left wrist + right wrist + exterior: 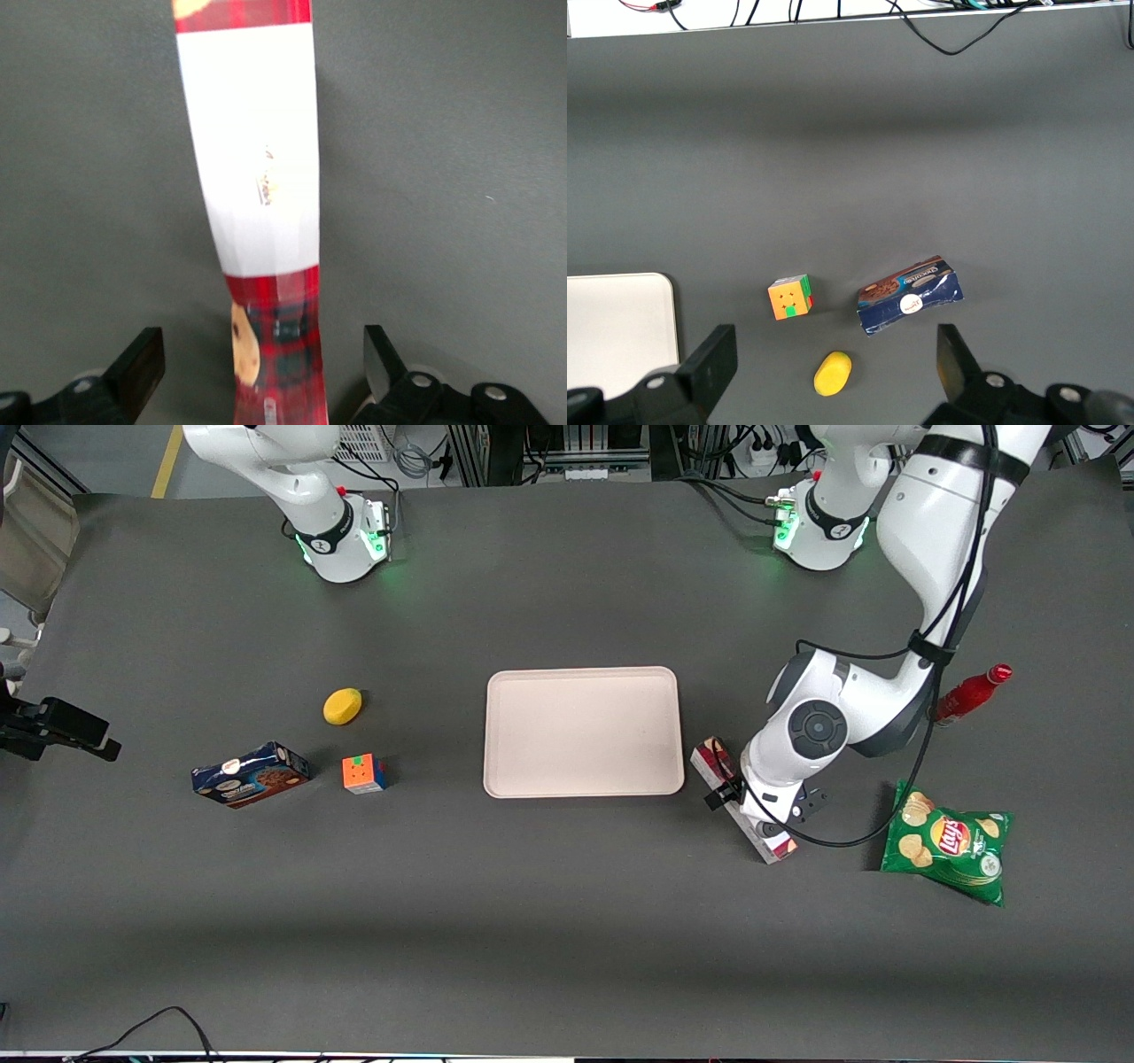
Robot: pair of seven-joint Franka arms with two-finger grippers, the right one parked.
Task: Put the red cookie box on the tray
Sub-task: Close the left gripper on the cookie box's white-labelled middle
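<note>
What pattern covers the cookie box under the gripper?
Red plaid with a white band on the cookie box; left wrist view.

Left arm bent low over the table, wrist pointing down. Gripper (264, 372) straddles the box (257, 177), fingers (142, 363) spread wide, one on each side, clear gaps to the carton, nothing clamped.

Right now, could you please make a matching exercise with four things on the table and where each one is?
Things:
1. red cookie box
2. tray
3. lemon
4. gripper

Places:
A. toward the parked arm's end, beside the colour cube
B. open, one finger on each side of the carton
C. on the table beside the tray, under the working arm
D. at the middle of the table, nothing on it

Pairs: 1-C, 2-D, 3-A, 4-B
</note>
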